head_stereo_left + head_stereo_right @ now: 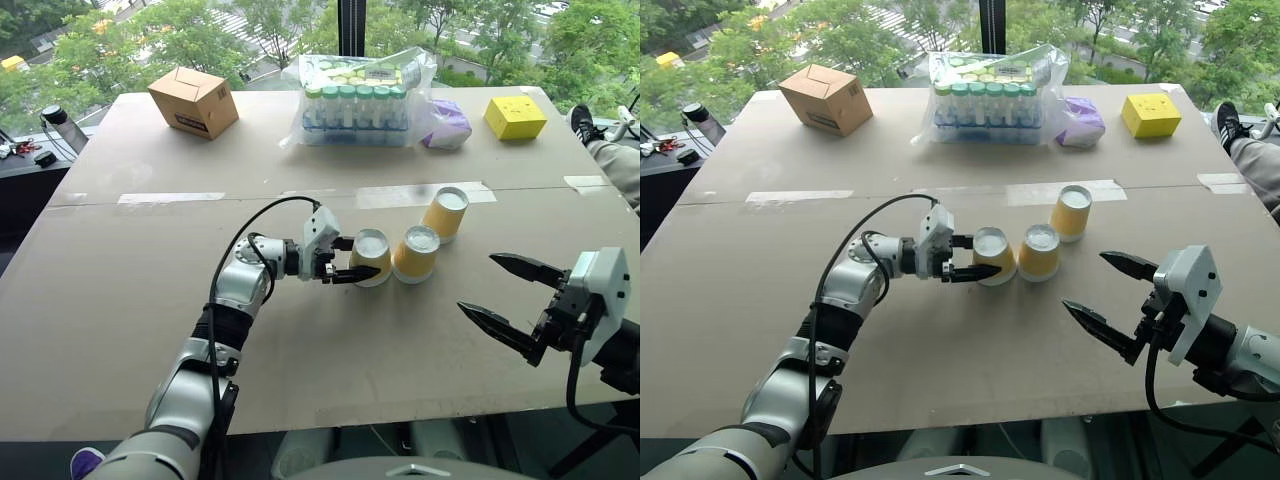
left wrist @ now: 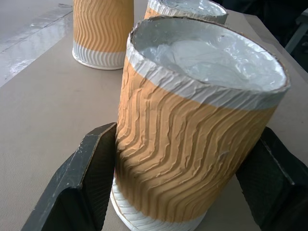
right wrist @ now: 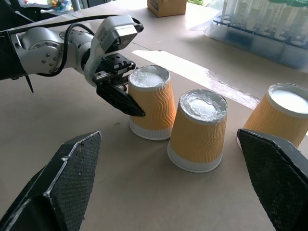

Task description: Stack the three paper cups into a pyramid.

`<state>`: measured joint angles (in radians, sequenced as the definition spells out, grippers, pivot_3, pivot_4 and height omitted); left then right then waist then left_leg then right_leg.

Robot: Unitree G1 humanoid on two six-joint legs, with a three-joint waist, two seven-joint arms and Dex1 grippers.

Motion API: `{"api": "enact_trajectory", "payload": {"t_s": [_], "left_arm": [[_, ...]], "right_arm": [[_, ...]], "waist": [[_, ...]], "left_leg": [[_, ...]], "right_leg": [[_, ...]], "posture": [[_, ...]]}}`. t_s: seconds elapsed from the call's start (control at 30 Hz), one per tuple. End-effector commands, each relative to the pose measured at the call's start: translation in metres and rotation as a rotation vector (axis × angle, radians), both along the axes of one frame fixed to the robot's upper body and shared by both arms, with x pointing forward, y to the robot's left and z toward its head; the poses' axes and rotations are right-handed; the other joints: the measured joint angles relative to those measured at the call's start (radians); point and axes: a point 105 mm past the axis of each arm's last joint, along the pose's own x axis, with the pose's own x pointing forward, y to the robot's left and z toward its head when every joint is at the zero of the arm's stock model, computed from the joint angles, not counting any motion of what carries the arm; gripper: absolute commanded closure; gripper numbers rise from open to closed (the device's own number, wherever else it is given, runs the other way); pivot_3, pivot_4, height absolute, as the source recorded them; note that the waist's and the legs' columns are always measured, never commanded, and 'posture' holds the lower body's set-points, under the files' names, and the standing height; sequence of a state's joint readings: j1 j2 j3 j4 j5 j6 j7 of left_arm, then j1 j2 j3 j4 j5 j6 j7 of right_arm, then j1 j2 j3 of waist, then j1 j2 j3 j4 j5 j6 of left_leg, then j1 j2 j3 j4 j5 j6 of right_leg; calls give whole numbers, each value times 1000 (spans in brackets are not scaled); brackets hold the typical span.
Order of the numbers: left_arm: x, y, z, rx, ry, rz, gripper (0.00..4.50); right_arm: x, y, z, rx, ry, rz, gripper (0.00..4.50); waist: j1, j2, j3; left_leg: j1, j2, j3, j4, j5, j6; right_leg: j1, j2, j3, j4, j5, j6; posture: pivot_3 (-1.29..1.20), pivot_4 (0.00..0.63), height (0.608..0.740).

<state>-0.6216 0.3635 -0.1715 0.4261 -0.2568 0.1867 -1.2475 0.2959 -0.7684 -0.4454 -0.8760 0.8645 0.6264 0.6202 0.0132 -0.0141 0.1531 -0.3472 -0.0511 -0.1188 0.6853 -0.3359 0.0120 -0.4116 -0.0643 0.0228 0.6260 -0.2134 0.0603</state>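
Near the middle of the brown table (image 1: pixel 120 300), the left arm reaches in from seven o'clock, forearm angled up and the wrist bent so the left gripper (image 1: pixel 355 258) points level toward three o'clock. Its two black fingers sit on either side of the first paper cup (image 1: pixel 372 256), pressed against the ribbed yellow wall, so it is clasping that cup, which stands upside down with its white base up. The second paper cup (image 1: pixel 416 253) stands inverted just beside it at three o'clock, the two nearly touching. The third paper cup (image 1: pixel 446 213) stands a little apart, at about one o'clock from the second, also base up.

Over at the four o'clock side, the right arm comes in from the edge with the right gripper (image 1: pixel 508 294) held above the table, pointing toward nine o'clock. Its fingers are spread wide with nothing between them, well apart from the cups.
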Motion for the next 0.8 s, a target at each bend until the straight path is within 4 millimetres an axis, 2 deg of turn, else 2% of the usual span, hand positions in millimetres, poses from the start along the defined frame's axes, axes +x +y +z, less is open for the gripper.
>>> {"api": "enact_trajectory", "payload": {"t_s": [0.03, 0.07, 0.37, 0.53, 0.8], "left_arm": [[1, -5, 12, -14, -15, -28, 251], [0, -5, 12, -15, -12, -29, 54], [-2, -3, 13, -19, -41, -19, 54], [-12, 15, 12, -17, -40, 3, 54], [-24, 30, 12, -30, -27, 50, 54]], "right_arm": [[-3, 2, 10, -16, -55, 9, 0], [-4, 2, 10, -15, -55, 9, 0], [-4, 3, 9, -14, -53, 11, 0], [-2, 4, 9, -6, -54, 16, 0], [10, 4, 9, 5, -63, 34, 0]], "waist": [[-1, 0, 0], [-1, 0, 0], [-1, 0, 0], [-7, 0, 0], [2, 0, 0]], "left_leg": [[0, 0, 0, 0, 0, 0], [0, 0, 0, 0, 0, 0], [0, 0, 0, 0, 0, 0], [0, 1, 0, 0, 0, 0], [0, 2, 0, 1, 0, 0]], "right_leg": [[0, 0, 0, 0, 0, 0], [0, 0, 0, 0, 0, 0], [0, 0, 0, 0, 0, 0], [0, 0, 1, 0, 0, 0], [0, 0, 0, 0, 0, 0]], "posture": [[0, 150, 740], [0, 150, 740], [0, 150, 740], [0, 150, 740], [0, 150, 740]]}}
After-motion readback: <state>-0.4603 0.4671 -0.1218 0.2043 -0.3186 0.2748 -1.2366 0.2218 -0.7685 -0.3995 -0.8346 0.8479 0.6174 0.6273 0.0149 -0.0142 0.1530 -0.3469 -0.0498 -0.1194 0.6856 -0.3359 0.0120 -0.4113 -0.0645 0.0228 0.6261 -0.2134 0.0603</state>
